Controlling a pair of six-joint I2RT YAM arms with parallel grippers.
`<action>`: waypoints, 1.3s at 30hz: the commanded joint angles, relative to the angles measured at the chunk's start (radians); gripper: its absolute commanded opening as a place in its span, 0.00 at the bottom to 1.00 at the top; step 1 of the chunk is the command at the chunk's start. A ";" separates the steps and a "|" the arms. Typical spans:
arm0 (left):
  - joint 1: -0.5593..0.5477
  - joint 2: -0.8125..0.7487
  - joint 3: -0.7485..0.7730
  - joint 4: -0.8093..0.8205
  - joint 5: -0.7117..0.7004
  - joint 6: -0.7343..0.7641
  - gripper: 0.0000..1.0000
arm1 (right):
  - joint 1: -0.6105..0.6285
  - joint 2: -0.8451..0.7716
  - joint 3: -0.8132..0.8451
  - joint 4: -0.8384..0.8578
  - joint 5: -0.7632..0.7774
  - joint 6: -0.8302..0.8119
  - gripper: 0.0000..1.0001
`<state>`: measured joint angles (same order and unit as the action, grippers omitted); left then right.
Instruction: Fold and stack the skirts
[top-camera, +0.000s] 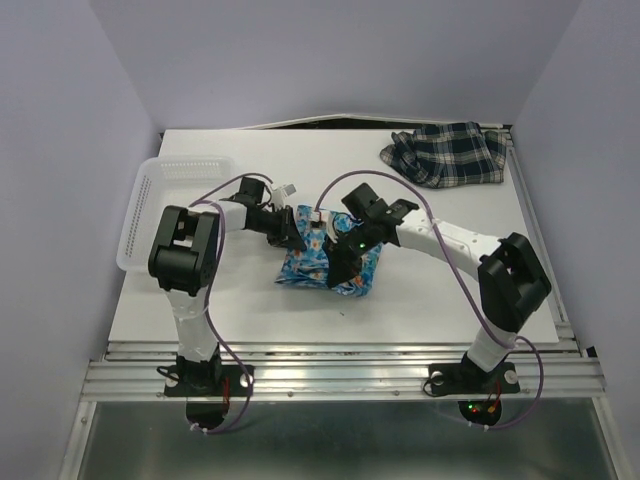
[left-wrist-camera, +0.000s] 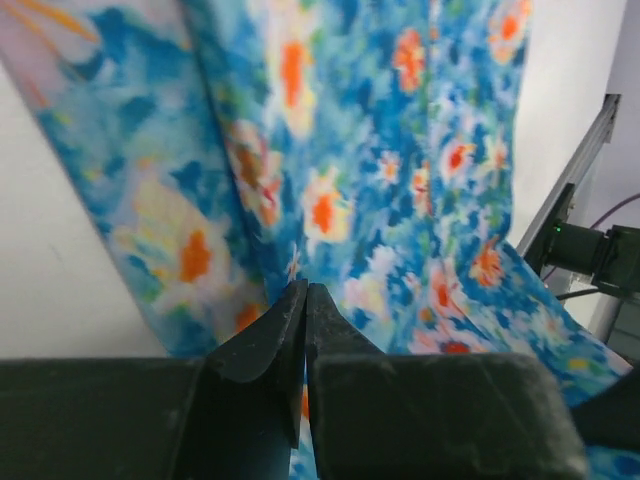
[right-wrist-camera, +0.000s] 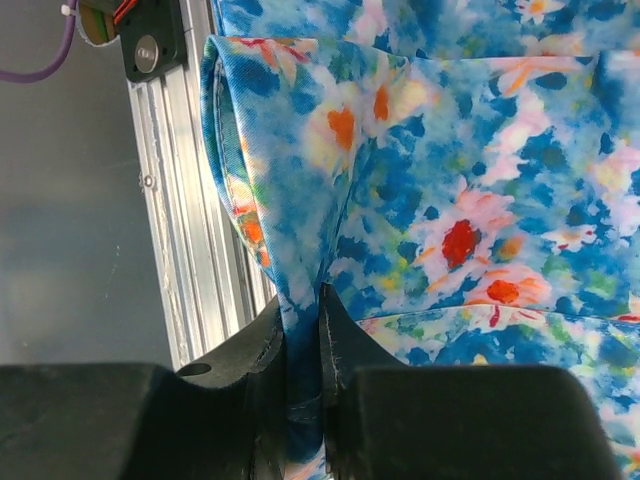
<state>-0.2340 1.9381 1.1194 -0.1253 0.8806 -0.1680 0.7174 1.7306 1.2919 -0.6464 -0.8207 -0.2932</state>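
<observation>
A: What are you gripping?
B: Only your right pincer (right-wrist-camera: 302, 305) clenches the floral skirt (top-camera: 312, 266), mid bench (top-camera: 250, 310); the plaid skirt (top-camera: 450, 152) lies crumpled at the far right corner.
A: The basket (top-camera: 150, 205)?
B: At the bench's left edge, apart from both skirts.

Skirts counted: two, namely one blue floral skirt (top-camera: 325, 262) and one dark plaid skirt (top-camera: 447, 153). White lattice basket (top-camera: 160, 195): one. Hands: two, left hand (top-camera: 292, 236) and right hand (top-camera: 337, 270). Tabletop (top-camera: 250, 310): one.
</observation>
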 joint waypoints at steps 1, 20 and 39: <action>-0.004 0.068 0.060 -0.068 -0.034 0.053 0.13 | 0.005 -0.003 0.058 -0.022 -0.023 -0.023 0.01; 0.024 0.148 0.069 -0.145 -0.131 0.070 0.02 | -0.322 0.328 0.434 -0.322 -0.054 -0.334 0.01; 0.027 -0.063 0.177 -0.136 -0.072 0.073 0.17 | -0.345 0.446 0.409 -0.357 -0.124 -0.509 0.01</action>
<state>-0.2161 1.9831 1.2137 -0.2604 0.8230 -0.1047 0.3656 2.2414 1.7065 -0.9611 -0.9043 -0.7467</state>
